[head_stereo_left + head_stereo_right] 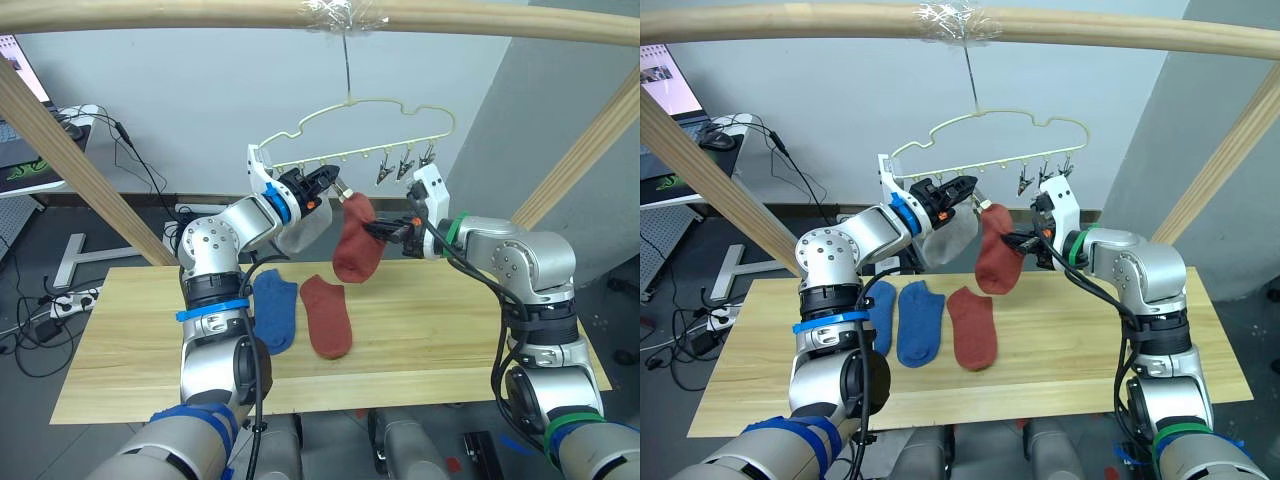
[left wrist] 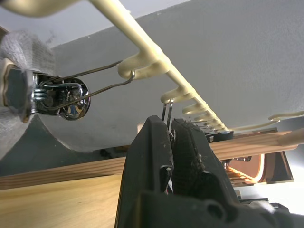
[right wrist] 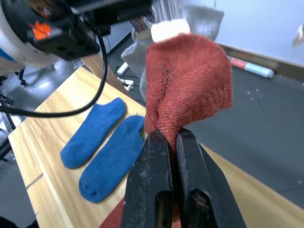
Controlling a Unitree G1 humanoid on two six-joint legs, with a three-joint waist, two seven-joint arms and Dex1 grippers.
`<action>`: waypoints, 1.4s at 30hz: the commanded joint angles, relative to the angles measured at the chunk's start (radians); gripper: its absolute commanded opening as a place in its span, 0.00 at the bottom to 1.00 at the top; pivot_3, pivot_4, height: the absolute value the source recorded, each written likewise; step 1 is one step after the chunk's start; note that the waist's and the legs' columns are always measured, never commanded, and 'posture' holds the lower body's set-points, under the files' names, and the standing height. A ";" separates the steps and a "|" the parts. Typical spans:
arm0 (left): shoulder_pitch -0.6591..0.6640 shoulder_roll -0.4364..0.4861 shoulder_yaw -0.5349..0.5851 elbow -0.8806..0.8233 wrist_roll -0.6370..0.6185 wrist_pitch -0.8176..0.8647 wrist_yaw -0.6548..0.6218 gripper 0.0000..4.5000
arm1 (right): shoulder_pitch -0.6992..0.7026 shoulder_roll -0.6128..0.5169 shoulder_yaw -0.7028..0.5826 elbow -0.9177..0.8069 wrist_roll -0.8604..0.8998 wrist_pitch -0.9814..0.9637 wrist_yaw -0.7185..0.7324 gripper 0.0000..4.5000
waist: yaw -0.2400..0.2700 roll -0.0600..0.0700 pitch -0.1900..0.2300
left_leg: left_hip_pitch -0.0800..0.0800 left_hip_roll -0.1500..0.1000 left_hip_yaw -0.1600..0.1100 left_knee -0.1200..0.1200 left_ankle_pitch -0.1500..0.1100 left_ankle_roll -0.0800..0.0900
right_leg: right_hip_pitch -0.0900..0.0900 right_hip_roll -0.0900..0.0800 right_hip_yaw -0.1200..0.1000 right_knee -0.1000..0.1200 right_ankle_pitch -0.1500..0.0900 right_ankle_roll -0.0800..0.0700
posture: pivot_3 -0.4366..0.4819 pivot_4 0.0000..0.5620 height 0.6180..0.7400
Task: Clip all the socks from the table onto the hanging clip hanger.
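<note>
At frame centre, the left gripper (image 1: 335,184) is clenched on a clip (image 2: 167,114) of the clip hanger (image 1: 370,106), the clip mostly hidden between its fingers. The right gripper (image 1: 375,230) grasps a hanging red sock (image 1: 355,240). A grey sock (image 1: 945,238) hangs partly hidden behind the left arm. Lower down, two blue socks (image 1: 920,320) and another red one (image 1: 327,315) lie on the table (image 1: 420,330).

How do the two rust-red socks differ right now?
One rust-red sock hangs in the air, pinched by the right end effector just below the clip hanger; the other rust-red sock lies flat and untouched on the table. The held one droops bunched; the lying one is spread out. Both share colour.
</note>
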 commanded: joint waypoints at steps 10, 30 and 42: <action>0.006 -0.010 -0.010 -0.060 -0.023 -0.017 0.001 0.01 | -0.074 0.002 0.031 0.074 0.019 -0.068 0.012 0.00 | 0.008 0.000 0.000 | 0.000 0.000 0.000 0.000 0.000 0.000 | 0.000 0.000 0.000 0.000 0.000 0.000 | 0.49 0.25 1.00; 0.024 -0.015 -0.031 -0.074 -0.022 -0.034 -0.009 0.44 | -0.126 0.006 0.025 0.124 0.029 -0.086 0.016 0.00 | 0.011 0.000 0.000 | 0.000 0.000 0.000 0.000 0.000 0.000 | 0.000 0.000 0.000 0.000 0.000 0.000 | 0.49 0.26 1.00; 0.086 0.072 -0.098 -0.220 -0.038 0.011 -0.097 0.51 | -0.062 0.010 0.043 0.093 0.039 -0.075 -0.002 0.24 | 0.011 0.000 0.000 | 0.000 0.000 0.000 0.000 0.000 0.000 | 0.000 0.000 0.000 0.000 0.000 0.000 | 0.53 0.27 1.00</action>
